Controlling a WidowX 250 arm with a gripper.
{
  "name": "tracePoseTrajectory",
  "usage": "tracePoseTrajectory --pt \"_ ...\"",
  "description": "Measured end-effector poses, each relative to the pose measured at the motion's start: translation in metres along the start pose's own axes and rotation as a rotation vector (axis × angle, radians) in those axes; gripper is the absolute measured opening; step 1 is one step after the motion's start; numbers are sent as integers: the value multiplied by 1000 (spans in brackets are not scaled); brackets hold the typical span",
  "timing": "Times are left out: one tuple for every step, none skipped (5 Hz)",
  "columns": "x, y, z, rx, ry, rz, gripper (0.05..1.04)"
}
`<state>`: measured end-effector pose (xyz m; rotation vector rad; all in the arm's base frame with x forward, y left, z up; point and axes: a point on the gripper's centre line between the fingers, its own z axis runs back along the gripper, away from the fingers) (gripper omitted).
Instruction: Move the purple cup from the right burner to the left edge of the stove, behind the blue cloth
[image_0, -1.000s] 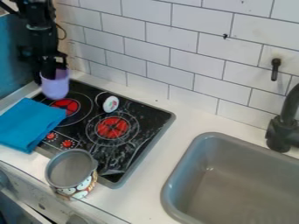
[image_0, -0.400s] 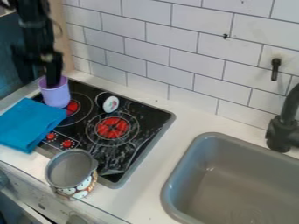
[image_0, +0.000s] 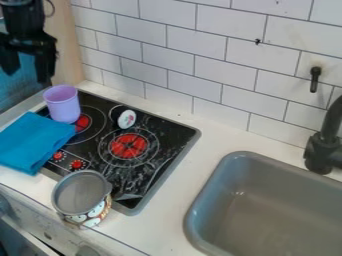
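1. In the upper left of the frame, the end effector (image_0: 27, 65) hangs with its fingers apart, empty, above and clear of the purple cup (image_0: 64, 105).
2. The cup stands upright on the stove top (image_0: 160, 127), upper left, near the blue cloth (image_0: 35, 142); its placing looks done.
3. Nothing about that placing appears left.
4. At lower left, the pot (image_0: 81, 197) stands upright, ungripped.

A black robot arm (image_0: 24, 17) is hanging in the upper left corner of the frame, its black two-finger gripper (image_0: 27, 64) pointing downward, the two fingers (image_0: 45, 67) standing wide apart.
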<state>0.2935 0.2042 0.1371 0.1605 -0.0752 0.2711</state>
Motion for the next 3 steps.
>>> tracePoseTrajectory --pt "-18 -17 12 -84 1 -114 1001" --pt "-34 -51 4 -118 69 -220 1001" --pt "-43 -89 0 -119 128 -337 1001"
